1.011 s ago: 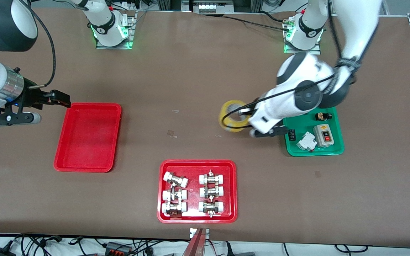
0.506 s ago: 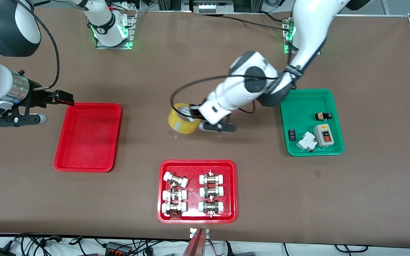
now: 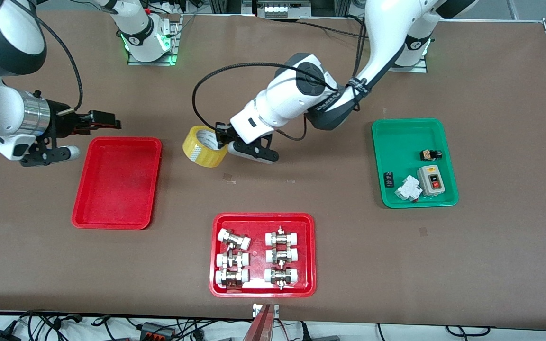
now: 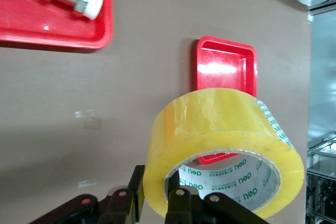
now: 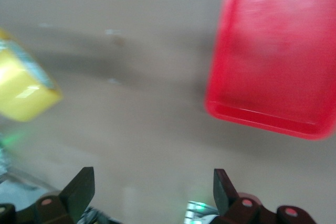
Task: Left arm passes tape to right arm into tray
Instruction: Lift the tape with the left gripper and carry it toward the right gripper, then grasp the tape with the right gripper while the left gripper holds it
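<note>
My left gripper (image 3: 219,138) clamps the wall of the tape (image 3: 203,146), a translucent yellow roll with a pale printed core, tilted in the air over bare tabletop. The plain red tray (image 3: 116,182) lies flat and empty toward my right arm's end.

The tape (image 3: 203,147) was translucent yellow with a pale core printed in green lettering. The tray (image 3: 116,182) was plain red, another tray (image 3: 415,163) green, and the table (image 3: 491,237) brown. The fittings (image 3: 256,258) were silver with white caps.
</note>
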